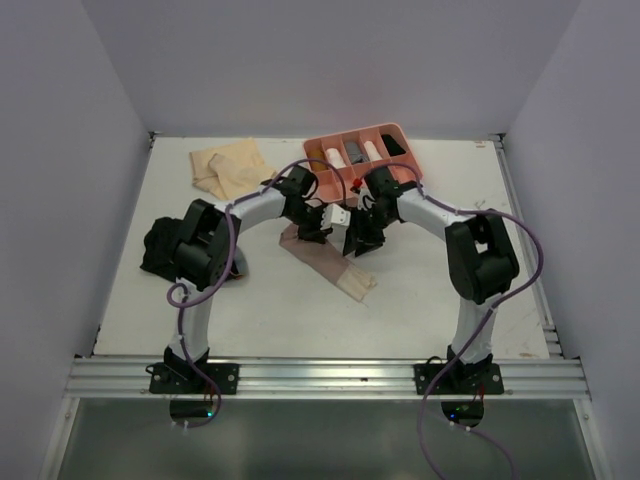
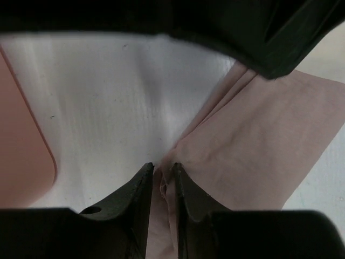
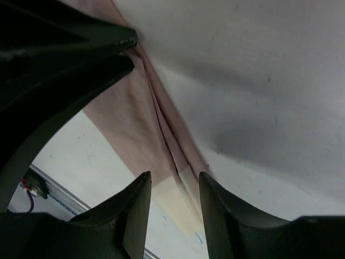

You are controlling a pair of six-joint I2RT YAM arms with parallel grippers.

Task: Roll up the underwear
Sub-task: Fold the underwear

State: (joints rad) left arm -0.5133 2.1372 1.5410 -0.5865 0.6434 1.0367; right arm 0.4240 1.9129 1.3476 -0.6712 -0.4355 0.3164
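The dusty pink underwear (image 1: 330, 265) lies folded into a long strip on the table's middle, its cream patch (image 1: 361, 285) at the near end. My left gripper (image 1: 318, 235) hangs low over the strip's far end. In the left wrist view its jaws (image 2: 163, 166) stand a narrow gap apart, with a raised fold of the pink cloth (image 2: 253, 140) between them. My right gripper (image 1: 358, 245) is just beside it, open above the cloth (image 3: 129, 118), the cream patch (image 3: 172, 199) showing between its fingers. The black underwear (image 1: 158, 248) and the pale tan underwear (image 1: 228, 166) lie to the left.
A rigid pink divided tray (image 1: 352, 133) stands at the back, just behind both grippers, with rolled items in its compartments; its corner (image 2: 21, 140) shows in the left wrist view. Walls close in the table on three sides.
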